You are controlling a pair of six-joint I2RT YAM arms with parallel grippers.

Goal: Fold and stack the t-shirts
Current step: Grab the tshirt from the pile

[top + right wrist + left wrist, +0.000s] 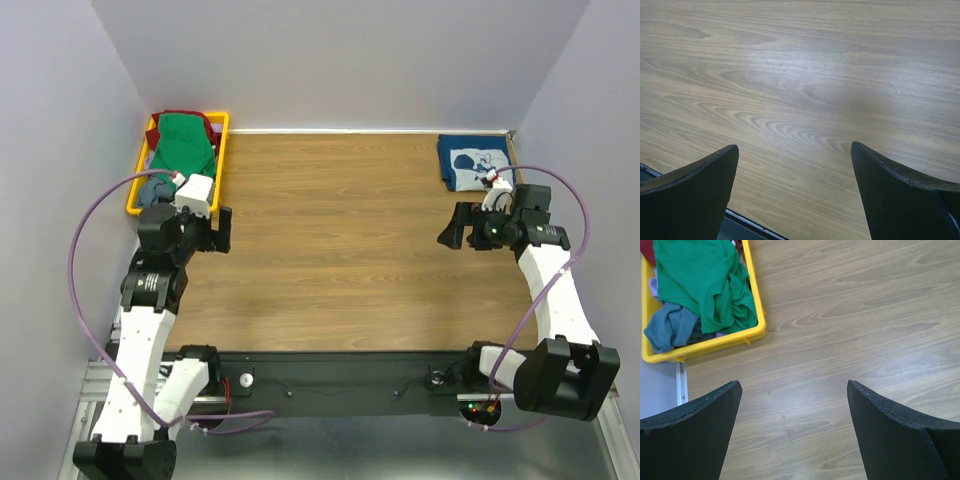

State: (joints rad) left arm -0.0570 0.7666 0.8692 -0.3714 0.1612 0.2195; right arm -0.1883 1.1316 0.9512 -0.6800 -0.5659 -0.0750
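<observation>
A bright green t-shirt [183, 145] lies crumpled on top of other clothes in a yellow basket [222, 152] at the table's far left; it also shows in the left wrist view [702, 282]. A navy blue t-shirt with a white print [472, 162] lies folded at the far right corner. My left gripper [222, 229] is open and empty, hovering just right of the basket's near end. My right gripper [455, 227] is open and empty, just in front of the folded navy shirt. The wrist views show only bare wood between the fingers.
The basket [715, 342] also holds a grey-blue garment [670, 330] and a dark red one [185, 114]. Pale grey-white walls close in the table at the back and sides. The black rail [330, 370] with the arm bases runs along the near edge.
</observation>
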